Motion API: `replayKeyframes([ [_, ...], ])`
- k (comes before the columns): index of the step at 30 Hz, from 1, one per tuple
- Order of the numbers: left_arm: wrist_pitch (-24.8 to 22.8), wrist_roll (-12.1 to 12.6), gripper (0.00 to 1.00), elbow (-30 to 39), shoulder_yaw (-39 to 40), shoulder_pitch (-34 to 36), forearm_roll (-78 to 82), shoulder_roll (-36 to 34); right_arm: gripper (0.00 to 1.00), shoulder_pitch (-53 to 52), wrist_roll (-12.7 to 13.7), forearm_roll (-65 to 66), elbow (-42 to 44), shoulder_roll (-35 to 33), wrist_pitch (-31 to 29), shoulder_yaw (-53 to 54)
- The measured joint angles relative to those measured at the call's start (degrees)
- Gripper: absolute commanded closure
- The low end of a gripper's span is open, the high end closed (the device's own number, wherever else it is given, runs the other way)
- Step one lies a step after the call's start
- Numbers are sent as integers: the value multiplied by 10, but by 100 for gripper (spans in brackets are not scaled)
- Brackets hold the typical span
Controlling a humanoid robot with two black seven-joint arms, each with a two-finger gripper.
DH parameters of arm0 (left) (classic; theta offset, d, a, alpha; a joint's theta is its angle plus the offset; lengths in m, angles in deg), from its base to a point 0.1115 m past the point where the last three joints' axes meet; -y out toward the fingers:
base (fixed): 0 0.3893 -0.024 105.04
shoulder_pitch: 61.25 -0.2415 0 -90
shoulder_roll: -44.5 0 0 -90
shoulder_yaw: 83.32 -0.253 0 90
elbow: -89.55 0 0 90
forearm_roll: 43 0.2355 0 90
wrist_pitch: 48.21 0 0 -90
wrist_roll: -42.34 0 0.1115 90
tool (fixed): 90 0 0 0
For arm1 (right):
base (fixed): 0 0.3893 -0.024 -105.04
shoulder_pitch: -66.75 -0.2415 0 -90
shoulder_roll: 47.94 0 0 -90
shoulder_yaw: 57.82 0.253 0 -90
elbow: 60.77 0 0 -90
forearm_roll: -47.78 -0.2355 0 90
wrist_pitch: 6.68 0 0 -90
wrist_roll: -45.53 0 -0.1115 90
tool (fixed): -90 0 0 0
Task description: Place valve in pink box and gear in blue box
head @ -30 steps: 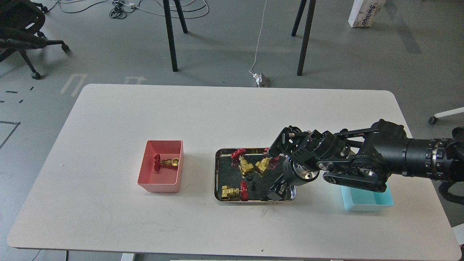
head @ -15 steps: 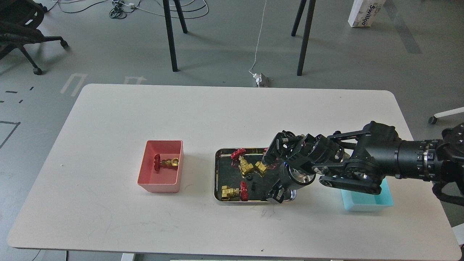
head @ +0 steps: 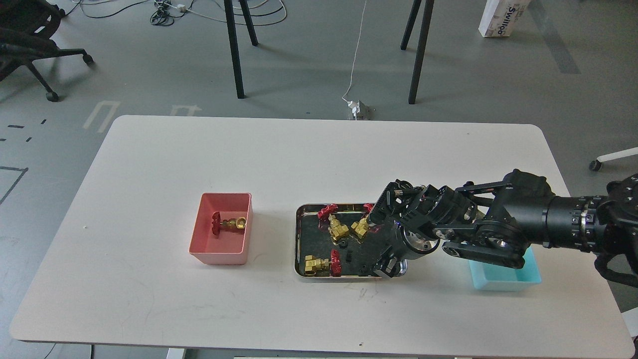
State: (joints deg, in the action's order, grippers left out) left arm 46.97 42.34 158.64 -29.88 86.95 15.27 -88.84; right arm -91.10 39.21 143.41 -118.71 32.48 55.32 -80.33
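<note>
One valve (head: 227,224) lies in the pink box (head: 201,244) at the table's left. Three more valves lie in the steel tray (head: 298,234): two at the back (head: 337,225) (head: 361,227) and one at the front left (head: 320,263). Tiny black gears (head: 343,244) (head: 349,258) lie on the tray's dark floor. My right gripper (head: 387,267) points down into the tray's front right corner; its fingers are dark and I cannot tell them apart. The blue box (head: 503,280) sits at the right, partly hidden under my right arm. My left gripper is out of view.
The tray sits mid-table between the two boxes. My right arm (head: 523,224) comes in from the right edge, above the blue box. Table legs, cables and a chair stand on the floor beyond the far edge.
My right gripper moved a little left and down over the tray's front right corner, then back slightly to the right. Valves, gears and boxes have not moved.
</note>
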Motion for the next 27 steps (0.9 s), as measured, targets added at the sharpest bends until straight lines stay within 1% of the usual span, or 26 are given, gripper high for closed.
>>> replayKeyframes([
  [1,0,0,1,0,0,0,0,0,57,0,0,0,0,0,0,0],
  [6,0,0,1,0,0,0,0,-1,73,-4,4,0,0,1,0,0],
  [9,-1,0,1,0,0,0,0,-3,87,-6,5,0,0,5,0,1],
  [12,-2,0,1,0,0,0,1,-4,93,-8,6,0,0,8,0,1],
  [17,-2,0,1,0,0,0,1,-6,96,-10,7,-1,-1,8,0,1],
  [27,-2,0,1,0,-1,-1,1,-7,96,-11,8,-2,-2,2,0,0],
])
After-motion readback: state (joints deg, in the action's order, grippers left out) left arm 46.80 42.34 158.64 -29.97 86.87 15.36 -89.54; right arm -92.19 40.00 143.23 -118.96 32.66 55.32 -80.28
